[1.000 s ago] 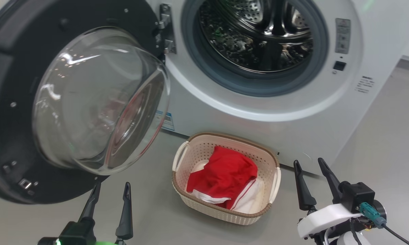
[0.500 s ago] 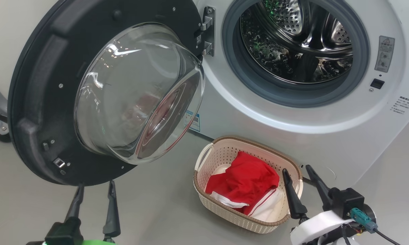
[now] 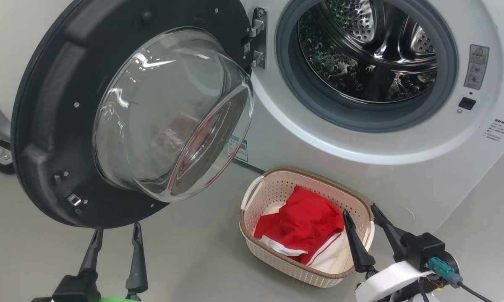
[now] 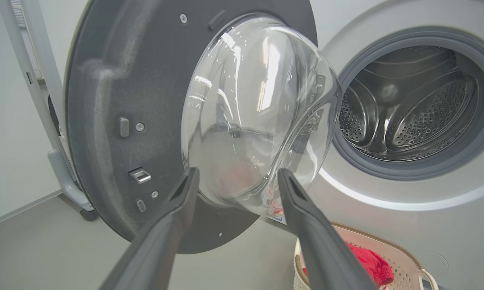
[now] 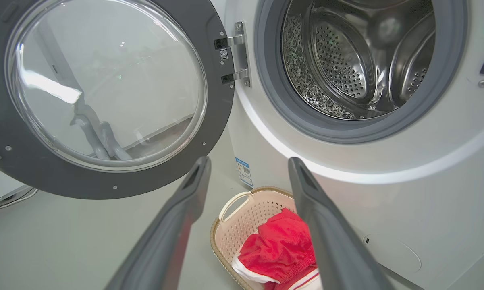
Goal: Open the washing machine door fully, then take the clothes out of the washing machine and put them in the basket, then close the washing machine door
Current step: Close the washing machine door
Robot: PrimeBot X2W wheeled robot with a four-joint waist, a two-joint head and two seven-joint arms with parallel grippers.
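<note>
**Drum emptied, door left to shut**

We have the washing machine door [image 3: 50,109] swung wide on its hinge, to the left of the washing machine [image 3: 361,167], its glass bowl bulging towards us. The drum [image 3: 369,54] looks bare: in the head and both wrist views we see only perforated steel. The red and white clothes [image 3: 302,226] lie heaped in the basket [image 3: 277,262], which sits on the floor against the machine's front, below the opening.

Both our grippers hold nothing. The left gripper [image 3: 117,228] has its jaws spread and hovers just under the door's lower rim. The right gripper [image 3: 359,209], jaws likewise spread, hangs over the basket's right end.

We judge that unloading is done and closing the door is the step in hand. The left arm is nearer. It would need to get behind the door's outer edge, away from the hinge, and push it round until the latch catches. The basket seems to sit low enough to clear that swing.
</note>
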